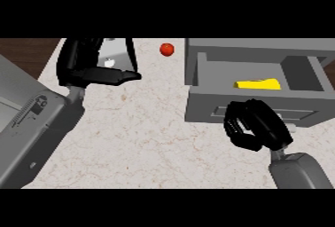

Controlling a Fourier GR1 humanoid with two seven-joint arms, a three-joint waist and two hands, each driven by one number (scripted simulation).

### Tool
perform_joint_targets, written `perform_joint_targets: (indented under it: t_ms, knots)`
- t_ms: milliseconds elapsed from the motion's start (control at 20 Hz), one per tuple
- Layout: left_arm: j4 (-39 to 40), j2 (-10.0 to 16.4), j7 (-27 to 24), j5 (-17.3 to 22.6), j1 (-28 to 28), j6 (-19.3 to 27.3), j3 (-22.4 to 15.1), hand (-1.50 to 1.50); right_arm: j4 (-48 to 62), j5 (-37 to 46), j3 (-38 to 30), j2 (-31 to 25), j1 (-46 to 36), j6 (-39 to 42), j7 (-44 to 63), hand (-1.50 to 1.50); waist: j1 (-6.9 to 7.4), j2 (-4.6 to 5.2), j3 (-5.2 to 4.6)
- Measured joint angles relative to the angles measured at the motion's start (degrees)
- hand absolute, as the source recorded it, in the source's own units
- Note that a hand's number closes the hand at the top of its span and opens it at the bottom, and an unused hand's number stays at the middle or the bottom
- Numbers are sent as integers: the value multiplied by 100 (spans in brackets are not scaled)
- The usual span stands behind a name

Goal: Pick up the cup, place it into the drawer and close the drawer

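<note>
Head view. The left hand [98,66] shows at the upper left of the counter [144,137]. Its fingers and thumb hold nothing; a pale thing stands on the counter behind them. A good part of that thing appears between the black fingers, but neither its long axis nor whether it stands upright can be told.

The drawer [216,111] stands pulled out at the upper right, its cavity open to this view. The yellow cup [258,84] lies in the middle of the cavity, leaving bare floor toward the left wall. A red object [167,49] rests on the counter between the left hand and the drawer, near the far edge.

The right hand [255,128] hangs just before the drawer's front panel with its fingers curled. Nothing can be seen inside them. A pale nub shows at the hand's outer side, but whether that is a handle cannot be told.

Governing relation: the cup already lies inside the drawer's cavity. The drawer therefore only needs closing. For the closing push, the right hand is much the nearer of the two.
</note>
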Motion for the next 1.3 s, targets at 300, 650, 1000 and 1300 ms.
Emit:
perform_joint_targets:
  t_ms: [300, 650, 1000, 1300]
  knots:
    - [-480, 342, -189, 55, 839, -393, 290, -150, 1970, 650, 5, 240, -961, -698, -482, 150, -13, 21, 3]
    - [-799, 571, -113, 44, 1326, -726, 638, -150, 4314, 768, -482, 490, -2310, -1344, -1226, 150, -31, 13, -9]
    - [-847, 631, -223, 48, 1599, -1093, 813, -150, 6106, 661, -1001, 367, -3428, -1446, -1756, 150, 99, 60, -10]
    - [-813, 616, -295, 81, 1660, -1384, 862, -150, 6768, 468, -1233, 304, -3720, -1163, -2158, 150, 162, 47, -17]
